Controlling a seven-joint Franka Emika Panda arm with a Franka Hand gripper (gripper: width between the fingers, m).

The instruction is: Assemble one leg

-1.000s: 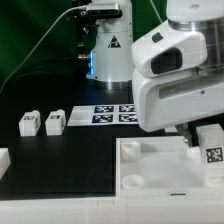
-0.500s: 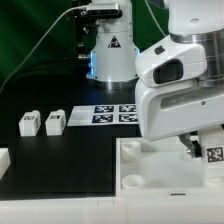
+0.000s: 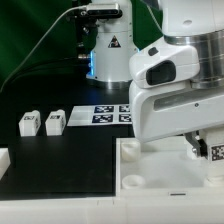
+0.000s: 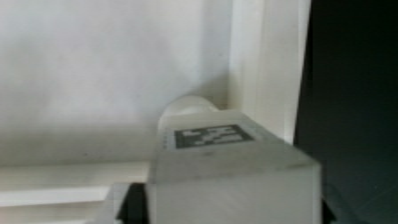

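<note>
My gripper point(image 3: 205, 148) is shut on a leg point(image 3: 214, 150), a small white block with a black-and-white tag. It holds the leg at the near right corner of the large white tray-like part point(image 3: 150, 172). Most of the leg shows below the arm. In the wrist view the leg point(image 4: 222, 150) fills the space between the jaws of my gripper point(image 4: 228, 205), tag side showing. Its tip is at the inner corner of the tray-like part point(image 4: 107, 90). Whether it touches the corner I cannot tell. Two more legs point(image 3: 29, 122) point(image 3: 55, 121) stand on the black table at the exterior view's left.
The marker board point(image 3: 105, 115) lies at the middle back. A robot base point(image 3: 108, 50) stands behind it. A white piece point(image 3: 3, 158) shows at the left edge. The tray-like part's raised rim point(image 4: 267, 60) borders the black table point(image 4: 356, 80).
The arm's wrist has turned and shifted toward the exterior view's left. It now covers more of the held leg, which stays at the tray-like part's near right corner.
</note>
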